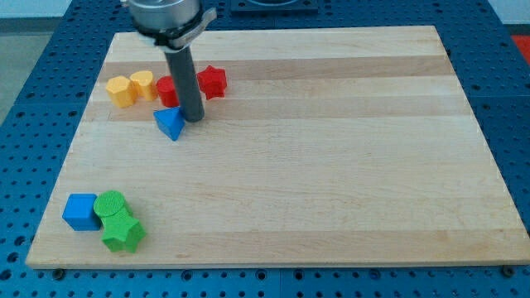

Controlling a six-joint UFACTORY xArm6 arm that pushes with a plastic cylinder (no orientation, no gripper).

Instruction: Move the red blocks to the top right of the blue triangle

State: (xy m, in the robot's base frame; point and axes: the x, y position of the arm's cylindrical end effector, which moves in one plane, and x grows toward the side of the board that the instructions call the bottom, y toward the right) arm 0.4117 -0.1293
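Two red blocks [212,80] flanked my tip [194,118], which touched the blue triangle [171,123]; no jaws existed to open or hold, so any push risked shoving the triangle.

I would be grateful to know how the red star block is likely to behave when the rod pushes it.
The red star block looks rigid and squat, so it should slide flat, not tip. Its points may make it turn if struck off-centre. My tip rests by the blue triangle.

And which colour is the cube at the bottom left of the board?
Blue: the cube shows clearly in the camera view, beside two green blocks.
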